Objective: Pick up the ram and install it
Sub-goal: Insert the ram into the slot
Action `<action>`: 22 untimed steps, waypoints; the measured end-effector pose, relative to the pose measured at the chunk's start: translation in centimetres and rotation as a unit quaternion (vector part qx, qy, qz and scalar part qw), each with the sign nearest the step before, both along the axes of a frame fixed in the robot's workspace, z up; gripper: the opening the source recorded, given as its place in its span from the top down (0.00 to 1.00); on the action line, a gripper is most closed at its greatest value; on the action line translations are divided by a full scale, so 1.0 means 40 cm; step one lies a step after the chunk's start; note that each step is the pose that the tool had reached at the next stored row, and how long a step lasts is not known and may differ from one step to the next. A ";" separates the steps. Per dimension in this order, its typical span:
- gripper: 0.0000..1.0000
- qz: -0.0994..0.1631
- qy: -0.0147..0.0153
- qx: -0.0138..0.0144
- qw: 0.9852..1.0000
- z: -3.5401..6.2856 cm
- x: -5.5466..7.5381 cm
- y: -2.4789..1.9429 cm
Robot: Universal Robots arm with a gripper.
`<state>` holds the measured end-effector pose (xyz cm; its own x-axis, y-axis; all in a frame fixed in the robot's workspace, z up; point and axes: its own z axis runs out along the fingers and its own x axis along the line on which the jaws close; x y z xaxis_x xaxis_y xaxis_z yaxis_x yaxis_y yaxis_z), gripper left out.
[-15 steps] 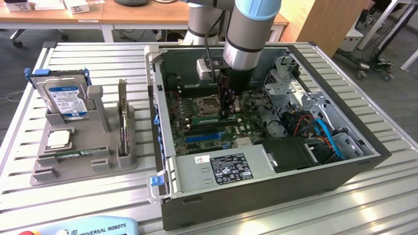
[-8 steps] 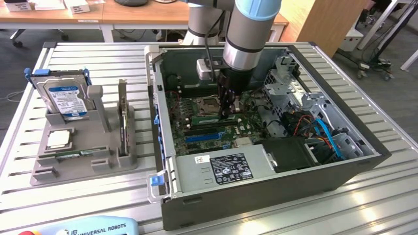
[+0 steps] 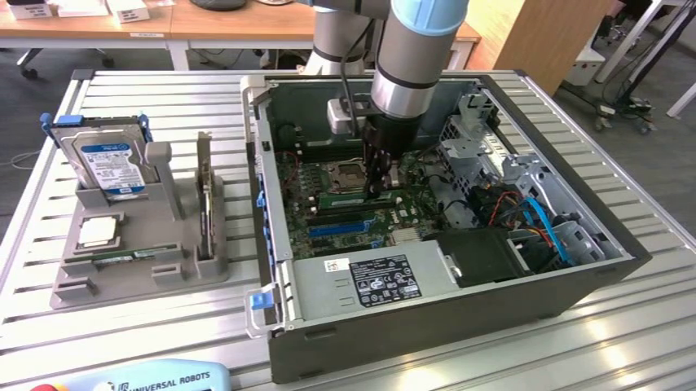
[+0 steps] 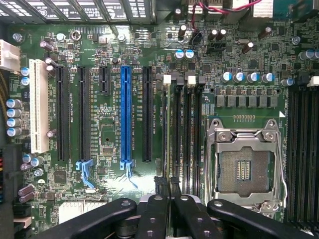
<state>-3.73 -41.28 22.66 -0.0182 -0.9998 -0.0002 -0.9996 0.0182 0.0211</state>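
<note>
My gripper [image 3: 381, 192] reaches down into the open computer case, onto the motherboard just beside the empty processor socket [image 3: 348, 175]. In the wrist view its dark fingers [image 4: 160, 199] stand close together, shut on the ram [image 4: 168, 130]. The ram shows edge-on as a thin strip running away from the fingertips along the memory slot nearest the expansion slots. In the exterior view the ram [image 3: 332, 198] appears as a pale green strip stretching from the fingers toward the exterior view's left. How deep it sits in the slot I cannot tell.
Further black memory slots [image 4: 187, 129] lie between the ram and the socket [image 4: 244, 167]. A blue expansion slot [image 4: 126, 114] runs parallel. A grey stand [image 3: 142, 269] outside the case holds a blue-labelled hard drive [image 3: 109, 159] and a silver chip [image 3: 98, 232]. Power supply [image 3: 370, 281] and cables [image 3: 533, 220] crowd the case.
</note>
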 end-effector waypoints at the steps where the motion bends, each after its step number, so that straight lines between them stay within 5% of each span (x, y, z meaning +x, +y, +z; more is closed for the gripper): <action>1: 0.89 0.000 0.000 0.000 1.000 -0.001 0.000 0.000; 19: 0.89 -0.001 0.000 0.000 1.000 -0.008 0.000 0.000; 22: 0.82 -0.001 0.000 0.000 1.000 -0.008 0.000 0.000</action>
<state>-3.73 -41.28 22.34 -0.0210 -0.9998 0.0001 -0.9996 0.0210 0.0211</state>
